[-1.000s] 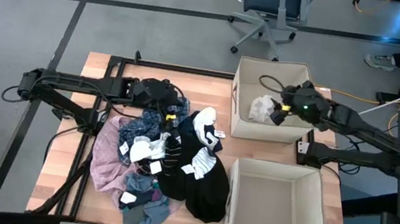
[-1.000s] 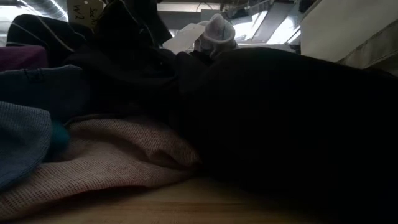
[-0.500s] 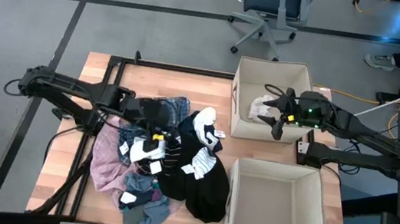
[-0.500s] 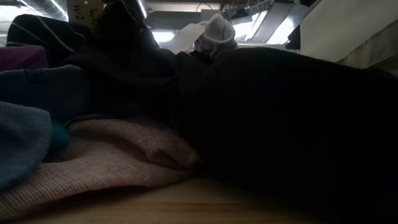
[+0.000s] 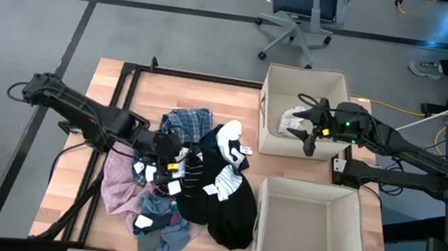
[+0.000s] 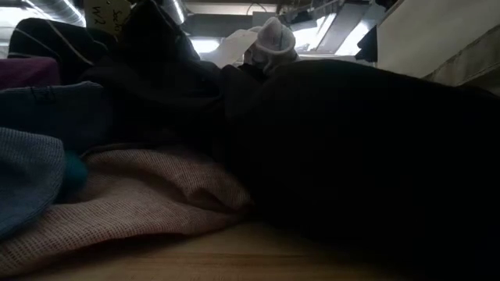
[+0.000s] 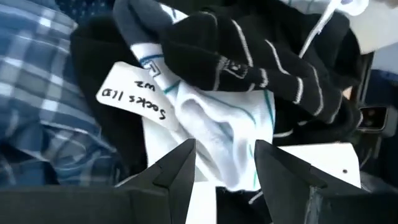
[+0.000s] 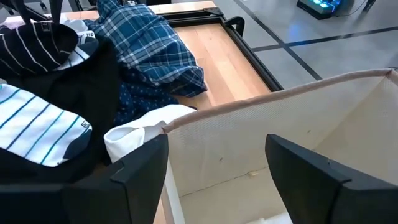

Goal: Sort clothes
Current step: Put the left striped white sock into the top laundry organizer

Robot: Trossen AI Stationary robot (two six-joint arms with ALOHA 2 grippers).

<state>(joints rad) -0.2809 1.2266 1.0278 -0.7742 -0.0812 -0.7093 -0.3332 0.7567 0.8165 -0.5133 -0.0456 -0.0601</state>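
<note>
The clothes lie heaped (image 5: pixel 191 178) on the wooden table: blue plaid (image 5: pixel 185 123) at the far side, black and striped pieces in the middle, a pink one (image 5: pixel 117 176) at the left. My left gripper (image 5: pixel 169 157) hangs open over the heap. In its wrist view the fingers stand on either side of a white sock (image 7: pixel 211 118) with teal lines and a paper tag (image 7: pixel 134 99), below a black striped piece (image 7: pixel 249 56). My right gripper (image 5: pixel 303 134) is open over the far bin (image 5: pixel 272 106), empty, near a white garment (image 5: pixel 296 118) lying inside.
A second beige bin (image 5: pixel 258 225) stands at the near right, beside the heap's black garment. The right wrist view looks over the far bin's rim (image 8: pixel 280 93) at the plaid garment (image 8: pixel 149 50). Black frame bars run along the table's left and far sides. An office chair stands beyond.
My left gripper has swung from the heap's far side toward the table's near edge, rolling and tipping downward, and now hangs over the white sock; the plaid garment it stood over now shows. My right gripper has turned toward the table's left while staying over the far bin.
</note>
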